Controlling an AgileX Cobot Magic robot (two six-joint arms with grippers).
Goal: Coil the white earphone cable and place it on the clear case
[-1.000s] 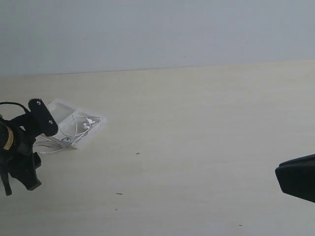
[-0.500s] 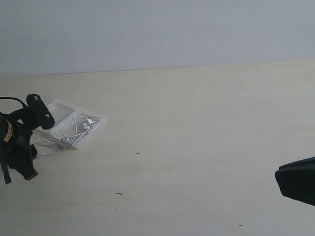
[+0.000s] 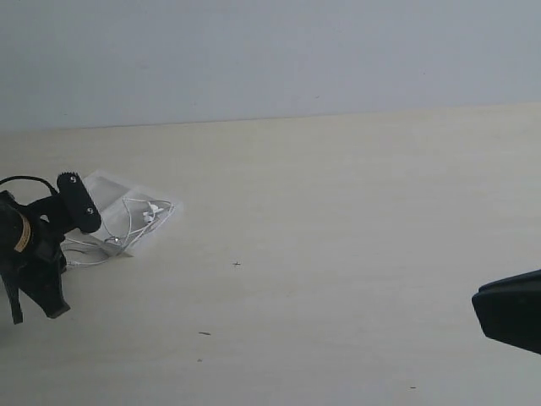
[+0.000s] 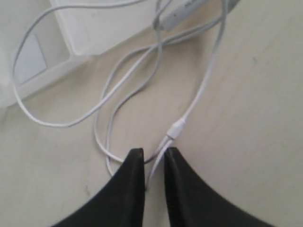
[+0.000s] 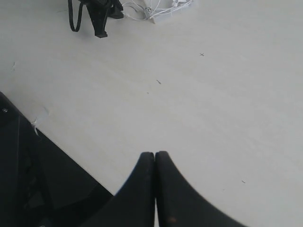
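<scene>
The white earphone cable lies in loose loops, partly on the clear case and partly on the table beside it. My left gripper is at the case's near-left side. In the left wrist view the left gripper is down at the table, open by a narrow gap. Two thin strands of the cable run into that gap just below the splitter. The inline remote rests by the case. My right gripper is shut and empty, far from both.
The pale wooden table runs back to a plain grey wall. The right arm's black body sits at the table's right edge. In the right wrist view the left arm and the cable are far off.
The left arm drew slightly to the left, then came back a little toward the case. The cable, the case and the right arm stay where they were.
</scene>
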